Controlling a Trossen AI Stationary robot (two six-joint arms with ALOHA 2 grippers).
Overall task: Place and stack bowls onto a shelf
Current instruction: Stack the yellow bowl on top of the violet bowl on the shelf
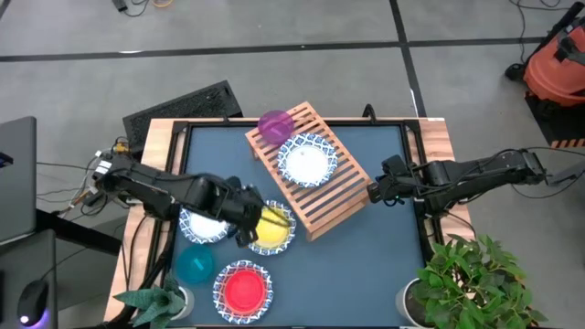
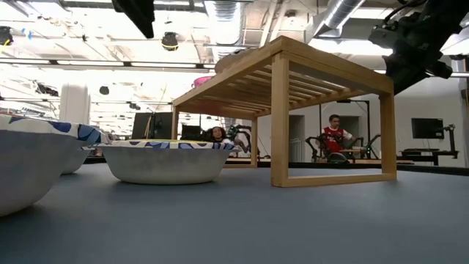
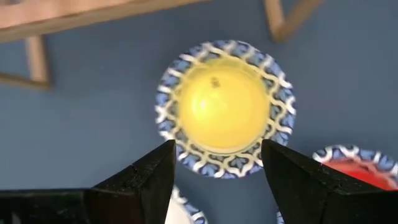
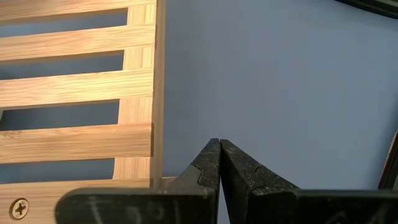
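Left gripper (image 3: pixel 214 171) hangs spread above the yellow bowl (image 3: pixel 222 104), nested in a dish (image 3: pixel 166 99) beside the shelf (image 1: pixel 307 170). Right gripper (image 1: pixel 375 191), fingers pressed together, waits at the shelf's edge.

On the shelf (image 1: pixel 311 174), a dish (image 1: pixel 307 160) and a small bowl (image 1: pixel 275 124) are carried. Beside its near-left corner, three dishes (image 1: pixel 271 228) and a lone bowl (image 1: pixel 193 265) are set on the surface (image 1: pixel 375 265).
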